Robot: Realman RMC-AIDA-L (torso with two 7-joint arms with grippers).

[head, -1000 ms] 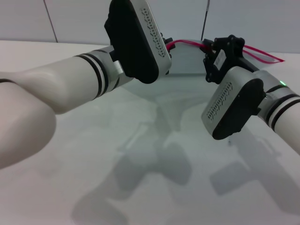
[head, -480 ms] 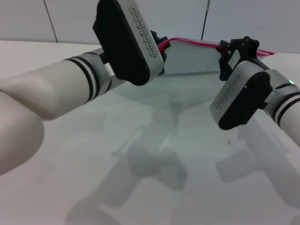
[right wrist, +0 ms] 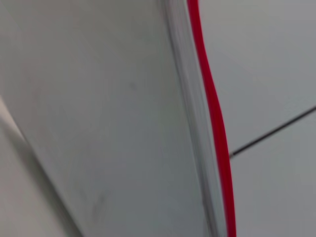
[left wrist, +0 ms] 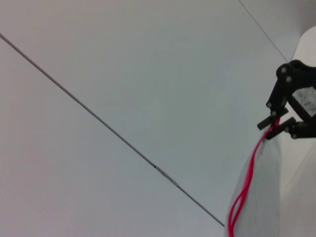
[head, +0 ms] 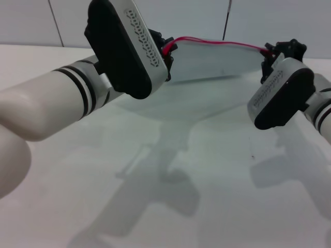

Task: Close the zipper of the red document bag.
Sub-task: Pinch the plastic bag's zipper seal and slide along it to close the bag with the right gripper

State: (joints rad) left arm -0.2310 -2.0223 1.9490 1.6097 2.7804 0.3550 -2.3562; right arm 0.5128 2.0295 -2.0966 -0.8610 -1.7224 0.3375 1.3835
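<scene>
Held up off the table (head: 170, 206) between two grippers: the red document bag (head: 217, 62), stretched out flat. Pinched shut at one end of the zipper (head: 217, 43) by the left gripper (head: 168, 49), pinched shut at the other end by the right gripper (head: 269, 51), seen far off from the left wrist too (left wrist: 276, 126). Looks nearly done, as a guess: one thin red line most of the way along. Close to the left gripper, two red lines a little apart, so maybe open there and left to zip. Hard to make out the zip's little pull tab anywhere. Hidden behind the big left arm (head: 77, 98): part of the bag's corner and most of the left fingers. Nothing but bag, red strip (right wrist: 210, 98) and background from the right wrist.
</scene>
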